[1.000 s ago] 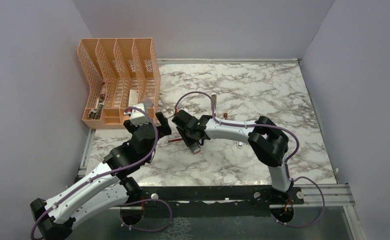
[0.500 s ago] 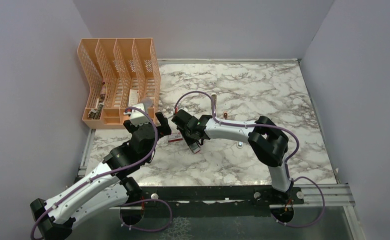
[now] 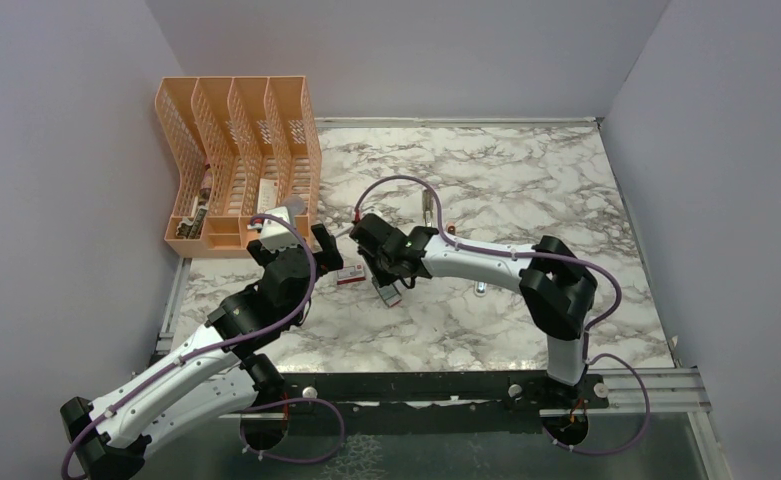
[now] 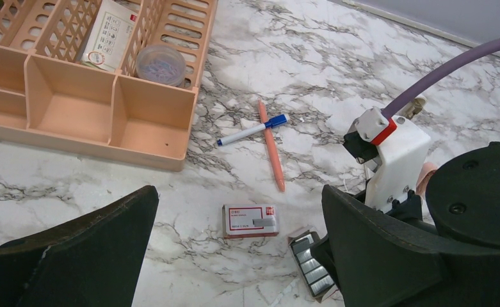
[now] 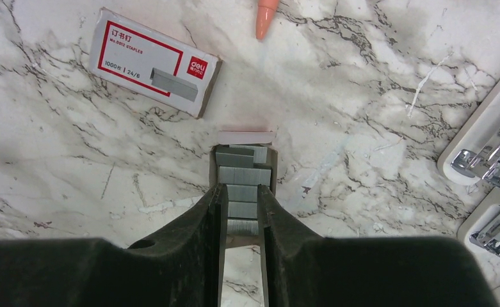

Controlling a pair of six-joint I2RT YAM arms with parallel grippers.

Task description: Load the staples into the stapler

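Note:
The staples are grey strips lying in an open cardboard tray on the marble. My right gripper points down onto that tray, its fingers drawn in close on either side of the strips. The red-and-white staple box lies shut just left of the tray, also showing as the box below my left gripper. That gripper hovers wide open with nothing in it. The stapler, white with silver inner parts, lies opened at the right edge of the right wrist view.
An orange pen and a blue-capped marker lie crossed beyond the box. The peach desk organizer stands at the back left, holding a round container and a packet. Grey walls enclose the table.
My right gripper's fingers have drawn in around the staples, and the right arm's elbow has swung slightly right. The left arm has stayed still.

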